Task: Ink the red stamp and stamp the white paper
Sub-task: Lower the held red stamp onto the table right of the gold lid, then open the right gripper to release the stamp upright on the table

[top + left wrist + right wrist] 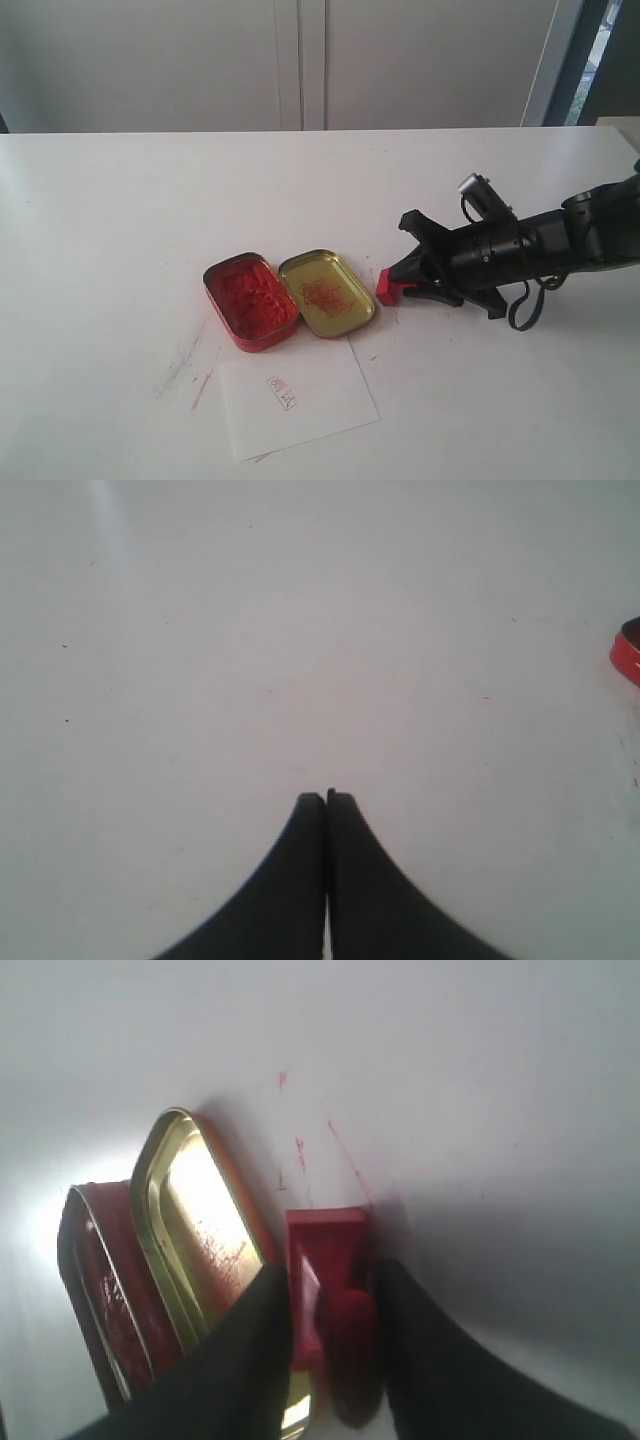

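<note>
White desk [120,220] carries everything. The red stamp [388,287] lies on its side right of the desk's middle, just beside the tin's gold lid [327,292], well back from the near edge. The right tool [332,1268] reaches in from the right edge, its fingers [250,1350] apart on either side of the stamp's handle; a strip of the square base shows between one finger and the handle. The red ink tin [250,300] touches the lid on its other side. The white paper [298,397] lies by the near edge, one corner under the lid, with a small red imprint [283,391] on it. The left tool [327,798] is pressed together over bare desk.
</note>
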You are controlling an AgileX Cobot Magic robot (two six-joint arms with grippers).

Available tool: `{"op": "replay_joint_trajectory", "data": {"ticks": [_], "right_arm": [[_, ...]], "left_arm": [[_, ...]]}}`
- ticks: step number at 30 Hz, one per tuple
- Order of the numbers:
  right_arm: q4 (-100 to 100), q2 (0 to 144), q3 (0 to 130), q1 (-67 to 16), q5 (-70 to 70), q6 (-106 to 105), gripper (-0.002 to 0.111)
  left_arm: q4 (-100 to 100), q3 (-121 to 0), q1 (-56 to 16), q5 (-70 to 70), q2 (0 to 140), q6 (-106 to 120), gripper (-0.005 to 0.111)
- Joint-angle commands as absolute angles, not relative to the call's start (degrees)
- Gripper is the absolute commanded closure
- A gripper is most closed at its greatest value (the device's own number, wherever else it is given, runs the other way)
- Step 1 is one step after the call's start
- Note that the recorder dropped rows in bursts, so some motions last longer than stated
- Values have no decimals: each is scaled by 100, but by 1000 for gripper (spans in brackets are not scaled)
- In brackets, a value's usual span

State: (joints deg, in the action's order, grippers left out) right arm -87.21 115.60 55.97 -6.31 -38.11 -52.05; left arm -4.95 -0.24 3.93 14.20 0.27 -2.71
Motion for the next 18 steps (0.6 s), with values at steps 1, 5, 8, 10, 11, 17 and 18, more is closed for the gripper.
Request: {"op": "replay_joint_trajectory", "data": {"ticks": [1, 5, 8, 10, 11, 17, 18], "right_arm": [[-8447, 11557, 5582, -566, -3696, -4944, 77], [-8104, 11547, 5582, -566, -3527, -4583, 77], [-8093, 11547, 5582, -566, -3491, -4572, 77], [-8078, 11537, 5582, -566, -3431, -4539, 77], [-8038, 11537, 5582, -566, -3392, -4440, 77], [-7553, 11388, 5582, -471, -3079, -3950, 77], [-7337, 11254, 5582, -374, -3049, -3761, 77]], "left_arm": [[-546, 0, 388, 1434, 0, -268, 107], [-546, 0, 388, 1434, 0, -268, 107], [-546, 0, 388, 1434, 0, -268, 107], [-546, 0, 388, 1434, 0, -268, 107], [-546, 0, 388, 1434, 0, -268, 107], [-546, 0, 388, 1434, 0, -268, 107], [-546, 0, 388, 1434, 0, -268, 107]]}}
